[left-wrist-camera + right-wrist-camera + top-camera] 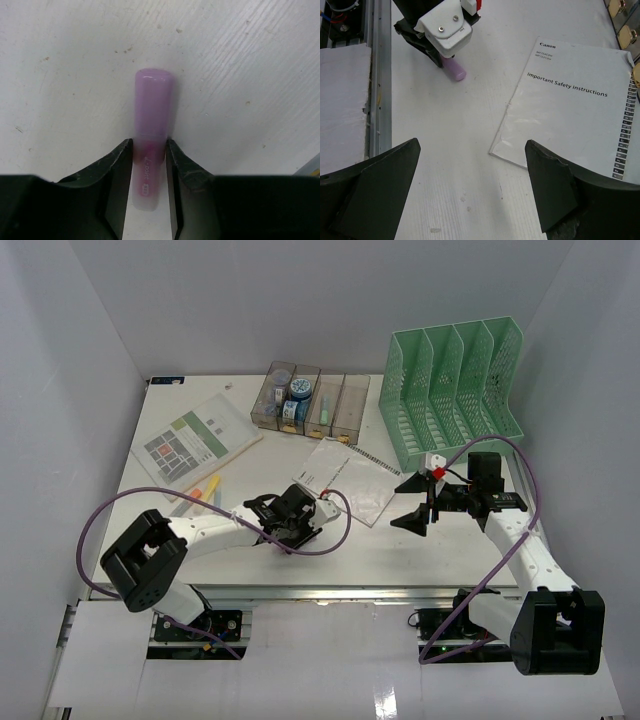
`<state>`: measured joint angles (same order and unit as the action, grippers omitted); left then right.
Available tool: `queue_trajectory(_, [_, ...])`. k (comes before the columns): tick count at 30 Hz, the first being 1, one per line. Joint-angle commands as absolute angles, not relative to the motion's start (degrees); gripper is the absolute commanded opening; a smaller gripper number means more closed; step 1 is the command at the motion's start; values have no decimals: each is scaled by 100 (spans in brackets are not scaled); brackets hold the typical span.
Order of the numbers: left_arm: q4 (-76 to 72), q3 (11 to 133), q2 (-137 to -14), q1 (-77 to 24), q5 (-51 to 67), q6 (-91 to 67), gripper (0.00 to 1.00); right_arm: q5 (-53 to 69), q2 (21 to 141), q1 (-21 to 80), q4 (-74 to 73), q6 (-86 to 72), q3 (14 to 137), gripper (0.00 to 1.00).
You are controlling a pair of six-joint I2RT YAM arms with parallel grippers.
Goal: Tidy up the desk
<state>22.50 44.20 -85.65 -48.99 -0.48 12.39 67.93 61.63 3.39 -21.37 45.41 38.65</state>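
Table (375,555), large, flat and white with a silver metal rail (379,75) at its near edge, is filling the workspace under both arms. Left claw (149,147) is clamping a translucent purple plastic cylindrical marker (154,100) by its barrel, low against the surface. Right claw (471,150) is hanging wide apart, holding nothing. White Canon safety booklet (575,110) is lying near the marker; green mesh file rack (455,390) and clear brownish bins (310,400) are standing at the far edge.

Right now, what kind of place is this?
Probably a pretend office desk in a robot lab: a green file rack, a Canon safety booklet, and the left gripper pinching a purple highlighter.
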Motion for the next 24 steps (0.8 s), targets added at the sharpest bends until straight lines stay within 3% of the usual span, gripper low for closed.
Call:
queue_trajectory(1, [2180, 4518, -8608, -4913, -394, 1090, 38, 6987, 6082, 281, -2145, 4535, 3885, 92])
queue_trajectory(3, [2076, 4637, -8549, -4905, -411, 898, 28, 6987, 6082, 257, -2145, 4511, 3893, 92])
queue_trajectory(13, [1830, 5830, -8582, -4380, 86, -90, 0, 6855, 5998, 127, -2129, 4412, 3927, 92])
queue_trajectory(24, [1065, 8369, -10296, -3155, 1292, -1187, 0, 6712, 5984, 70, -2073, 4277, 3946, 92])
